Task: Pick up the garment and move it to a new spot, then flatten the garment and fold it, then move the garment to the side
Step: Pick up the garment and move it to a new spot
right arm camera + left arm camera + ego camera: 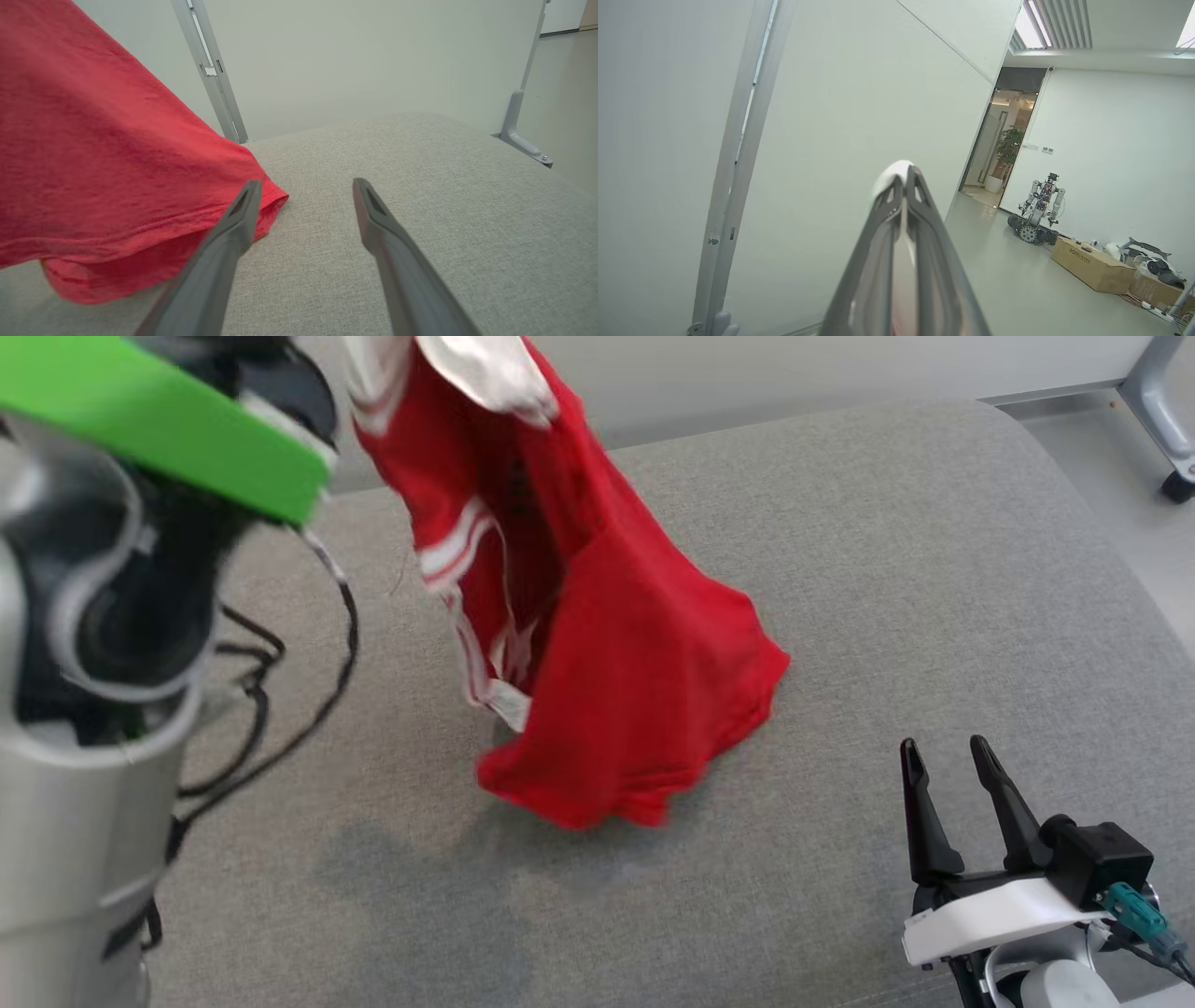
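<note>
**Red top hangs over the grey pad**

The red cloth garment with white stripes [616, 691] hangs from up high. Its bottom edge touches the middle of the soft grey fabric pad [934, 569]. The left gripper [905, 178] pinches a white bit of it, above the pad. The right gripper [944, 747] is spread wide and holds nothing, low over the pad.

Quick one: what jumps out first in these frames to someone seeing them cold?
The red garment with white stripes, hanging from the top of the head view down to the grey cushion. Next, the left gripper, its fingers shut on the garment's white part, and the right gripper, open at lower right.
</note>
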### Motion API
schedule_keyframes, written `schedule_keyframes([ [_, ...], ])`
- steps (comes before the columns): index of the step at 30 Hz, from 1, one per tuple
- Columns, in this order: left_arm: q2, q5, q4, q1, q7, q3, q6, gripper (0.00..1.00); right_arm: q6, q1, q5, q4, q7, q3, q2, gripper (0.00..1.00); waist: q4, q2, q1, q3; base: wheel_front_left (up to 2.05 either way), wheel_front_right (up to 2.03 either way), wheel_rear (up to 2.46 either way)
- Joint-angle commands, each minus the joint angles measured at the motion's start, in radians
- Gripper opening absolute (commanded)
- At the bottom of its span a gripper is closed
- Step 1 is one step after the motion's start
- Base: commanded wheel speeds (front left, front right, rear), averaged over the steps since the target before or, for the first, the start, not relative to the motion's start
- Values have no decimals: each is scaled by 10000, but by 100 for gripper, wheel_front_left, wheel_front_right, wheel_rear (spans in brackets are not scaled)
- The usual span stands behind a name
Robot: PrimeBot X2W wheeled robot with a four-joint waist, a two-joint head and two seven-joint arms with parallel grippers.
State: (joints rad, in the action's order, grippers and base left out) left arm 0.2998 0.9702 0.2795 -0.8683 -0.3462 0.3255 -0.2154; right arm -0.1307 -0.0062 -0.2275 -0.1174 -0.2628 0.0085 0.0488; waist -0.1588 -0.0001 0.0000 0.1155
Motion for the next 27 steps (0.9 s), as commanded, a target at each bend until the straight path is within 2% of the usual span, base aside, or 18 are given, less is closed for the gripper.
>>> schedule_keyframes([
  [1,48,-2,-112,-447,54,-158,-30,0,-1,-40,-26,-5,-31,-19,31,100,-38,1,0,-24,0,0,0],
  [7,710,-267,-1323,-2823,-120,-1067,-50,0,-1,155,-64,-22,-31,-114,30,100,-93,1,0,-96,0,0,0],
  [12,2066,-873,-2553,-3726,-536,-1430,141,0,-1,247,-61,-33,-31,-208,30,100,-66,1,0,-154,0,0,0],
  [16,3270,-1180,-3601,-3496,-791,-1897,203,0,-1,248,-74,-6,-31,-263,30,100,17,1,0,-120,0,0,0],
  [21,4300,-1090,-5130,-2799,-473,-2766,333,0,-1,140,-39,33,-31,-224,31,100,192,1,0,45,0,0,0],
  [24,4469,-809,-6008,-2336,-83,-3244,547,0,-1,30,51,30,-31,-181,33,100,288,1,0,153,0,0,0],
  [27,4398,-626,-6750,-1685,205,-3404,855,0,-1,-81,131,39,-31,-191,30,100,398,1,0,301,0,0,0],
])
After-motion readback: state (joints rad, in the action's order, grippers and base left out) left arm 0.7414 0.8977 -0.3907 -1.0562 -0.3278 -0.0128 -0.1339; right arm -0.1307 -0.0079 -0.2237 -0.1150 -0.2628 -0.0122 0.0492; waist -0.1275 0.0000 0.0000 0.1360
